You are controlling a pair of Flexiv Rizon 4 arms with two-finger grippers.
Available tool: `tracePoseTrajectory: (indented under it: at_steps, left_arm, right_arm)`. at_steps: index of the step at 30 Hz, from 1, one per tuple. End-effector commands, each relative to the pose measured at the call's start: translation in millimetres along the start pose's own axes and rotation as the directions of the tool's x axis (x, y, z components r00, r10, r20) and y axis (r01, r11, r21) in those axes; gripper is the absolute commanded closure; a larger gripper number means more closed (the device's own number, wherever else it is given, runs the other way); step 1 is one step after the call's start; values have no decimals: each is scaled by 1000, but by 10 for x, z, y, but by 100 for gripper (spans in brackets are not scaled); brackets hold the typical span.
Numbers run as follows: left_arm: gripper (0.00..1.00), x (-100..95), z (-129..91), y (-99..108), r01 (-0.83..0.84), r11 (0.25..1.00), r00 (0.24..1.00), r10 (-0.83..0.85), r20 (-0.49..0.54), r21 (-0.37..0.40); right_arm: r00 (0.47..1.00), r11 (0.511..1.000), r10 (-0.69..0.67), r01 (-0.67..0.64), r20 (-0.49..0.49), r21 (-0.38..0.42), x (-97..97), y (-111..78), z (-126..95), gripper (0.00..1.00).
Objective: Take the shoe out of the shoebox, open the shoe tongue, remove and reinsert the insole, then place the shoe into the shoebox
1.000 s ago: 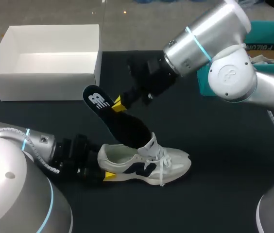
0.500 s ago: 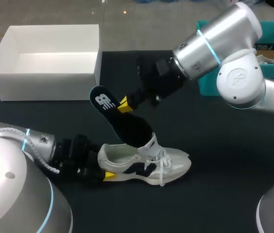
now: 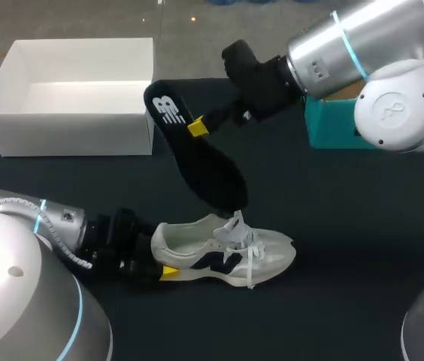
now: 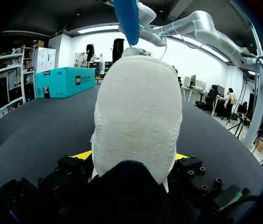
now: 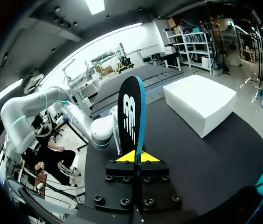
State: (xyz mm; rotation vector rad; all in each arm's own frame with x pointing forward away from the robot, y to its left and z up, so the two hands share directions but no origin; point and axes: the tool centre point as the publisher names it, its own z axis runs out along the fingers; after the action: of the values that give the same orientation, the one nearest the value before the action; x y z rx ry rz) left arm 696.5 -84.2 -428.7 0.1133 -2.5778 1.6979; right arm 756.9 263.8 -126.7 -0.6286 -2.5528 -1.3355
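Hanging insole (image 3: 203,167): black, white logo at its heel end, clear of the shoe (image 3: 223,252); a second earlier its toe end sat inside.
Right gripper (image 3: 197,126): clamped on the insole's heel end, now higher.
Shoe: white, upright on the table (image 3: 347,226).
Left gripper (image 3: 163,265): closed on the shoe's heel, unmoved.
Teal box (image 3: 332,126): under the right arm.

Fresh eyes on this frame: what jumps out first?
The black insole hangs in the air, pinched near its heel end by the right gripper, with its toe end just over the shoe's opening. Below it the white shoe lies on the table, its heel clamped in the left gripper. The open white shoebox sits at the far left.
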Motion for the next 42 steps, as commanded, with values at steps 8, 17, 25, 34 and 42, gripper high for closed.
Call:
tracePoseTrajectory:
  at_steps: [8,17,25,34,42]
  left_arm:
    - [100,3,14,14,1,1000,1000,-1,1,-4]
    - [100,3,14,14,1,1000,1000,-1,1,-4]
    - [100,3,14,14,1,1000,1000,-1,1,-4]
    - [100,3,14,14,1,1000,1000,-1,1,-4]
    - [100,3,14,14,1,1000,1000,-1,1,-4]
  right_arm:
    - [895,894,379,-289,234,-342,326,-200,-767,100]
    - [818,867,444,-291,364,-404,348,-235,-1107,100]
    - [813,862,444,-272,377,-427,324,-334,-1308,100]
    - [813,862,444,-272,377,-427,324,-334,-1308,100]
    - [838,837,466,-313,284,-448,256,-380,-1289,100]
